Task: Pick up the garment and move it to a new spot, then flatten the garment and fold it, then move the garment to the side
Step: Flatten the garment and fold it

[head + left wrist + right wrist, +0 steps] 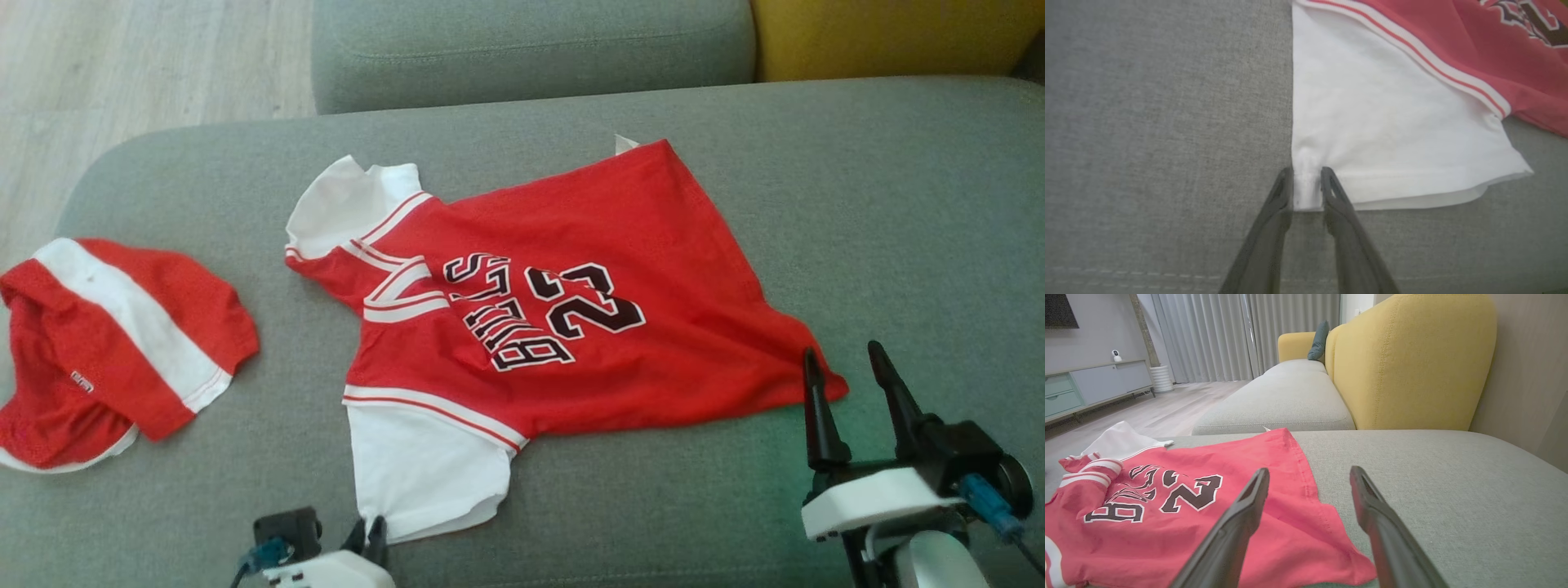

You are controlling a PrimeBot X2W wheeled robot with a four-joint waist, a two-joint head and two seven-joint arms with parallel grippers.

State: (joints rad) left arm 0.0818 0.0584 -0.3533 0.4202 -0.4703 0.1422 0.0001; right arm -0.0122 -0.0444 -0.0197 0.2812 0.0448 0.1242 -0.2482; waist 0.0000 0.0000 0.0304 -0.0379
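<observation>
The red Bulls jersey [653, 229] lay spread on the grey sofa seat [898, 204], its long axis running across the robot's front, collar to its left and hem to its right. The left gripper [1306, 175], low at the near edge, was closing on the corner of the near white sleeve [1392, 122]. The right gripper [841, 353] hovered with jaws wide, fingers pointing away, just beside the near hem corner.

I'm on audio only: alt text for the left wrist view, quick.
The left tool is closing its two dark fingers on the hem corner of the jersey's white sleeve. The sleeve lies flat on the grey sofa cushion, with the red jersey body and striped trim at the upper right.
</observation>
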